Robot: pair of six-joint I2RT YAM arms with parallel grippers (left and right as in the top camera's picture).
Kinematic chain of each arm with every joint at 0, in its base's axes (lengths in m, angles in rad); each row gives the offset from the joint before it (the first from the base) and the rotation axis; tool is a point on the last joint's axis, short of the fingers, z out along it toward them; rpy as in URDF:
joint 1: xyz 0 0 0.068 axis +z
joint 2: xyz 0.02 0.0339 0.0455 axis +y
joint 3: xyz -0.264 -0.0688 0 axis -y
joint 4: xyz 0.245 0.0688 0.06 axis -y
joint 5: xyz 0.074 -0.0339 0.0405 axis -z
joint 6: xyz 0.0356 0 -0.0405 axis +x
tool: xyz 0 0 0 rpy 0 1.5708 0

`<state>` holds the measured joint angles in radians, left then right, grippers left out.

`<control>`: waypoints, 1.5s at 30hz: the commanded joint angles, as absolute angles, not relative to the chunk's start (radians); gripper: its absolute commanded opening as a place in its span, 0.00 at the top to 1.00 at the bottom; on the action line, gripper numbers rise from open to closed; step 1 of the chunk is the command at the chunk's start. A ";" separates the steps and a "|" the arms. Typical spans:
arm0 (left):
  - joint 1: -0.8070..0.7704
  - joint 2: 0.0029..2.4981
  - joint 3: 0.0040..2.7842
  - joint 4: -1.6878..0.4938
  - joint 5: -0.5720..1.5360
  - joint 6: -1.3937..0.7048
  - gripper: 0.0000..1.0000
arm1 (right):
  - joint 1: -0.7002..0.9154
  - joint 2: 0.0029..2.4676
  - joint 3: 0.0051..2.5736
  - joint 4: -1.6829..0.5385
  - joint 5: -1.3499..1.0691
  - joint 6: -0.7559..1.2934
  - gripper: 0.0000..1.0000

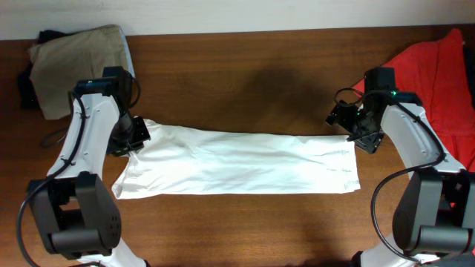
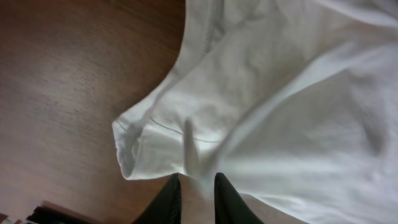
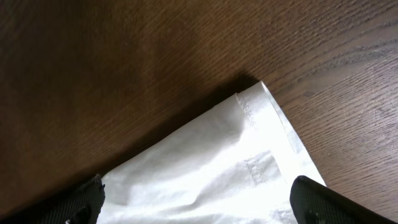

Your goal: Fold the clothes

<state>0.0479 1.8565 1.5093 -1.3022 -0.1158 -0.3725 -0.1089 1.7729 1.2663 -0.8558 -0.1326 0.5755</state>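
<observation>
A large white shirt (image 1: 237, 163) lies folded into a long strip across the middle of the table. Its green patch is not visible. My left gripper (image 1: 132, 138) is at the strip's left end. In the left wrist view its fingers (image 2: 196, 182) are close together, just letting go of a ridge of the white fabric (image 2: 280, 93) near a hemmed corner. My right gripper (image 1: 361, 136) is over the strip's far right corner. In the right wrist view its fingers (image 3: 198, 186) are wide apart above that corner of the shirt (image 3: 249, 143), holding nothing.
A khaki garment (image 1: 78, 63) lies at the back left on a dark garment (image 1: 28, 83). A red garment (image 1: 438, 74) lies at the right edge, behind my right arm. Bare brown wooden table (image 1: 237, 81) shows behind and in front of the shirt.
</observation>
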 commanded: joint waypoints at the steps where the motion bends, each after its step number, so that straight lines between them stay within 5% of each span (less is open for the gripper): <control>1: 0.049 1.832 1.461 -1.293 -0.148 -0.397 0.69 | -0.111 1.781 1.279 -0.861 -0.121 0.582 0.01; 8: 0.049 1.832 1.411 -1.295 -0.147 -0.397 0.69 | -0.110 1.781 1.279 -0.861 -0.125 0.582 0.01; 12: 0.047 1.825 1.441 -1.277 -0.142 -0.400 0.90 | -0.096 1.781 1.279 -0.859 -0.132 0.580 0.02; 17: 0.019 1.815 1.491 -1.219 -0.086 -0.362 1.00 | -0.022 1.781 1.279 -0.828 -0.184 0.501 0.73; 20: -0.017 1.825 1.481 -1.134 0.041 -0.308 1.00 | 0.034 1.781 1.279 -0.826 -0.181 0.471 0.89; 31: -0.087 1.988 1.434 -1.024 0.086 -0.294 1.00 | 0.093 1.782 1.235 -0.929 0.019 0.479 0.91; 45: 0.030 2.132 1.420 -1.022 -0.057 -0.386 1.00 | 0.001 1.898 1.163 -0.858 0.003 0.479 0.96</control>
<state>-0.0238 2.0796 1.4326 -1.0252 0.0502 -0.3283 0.0235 1.8606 1.1740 -0.8589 -0.0147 0.4828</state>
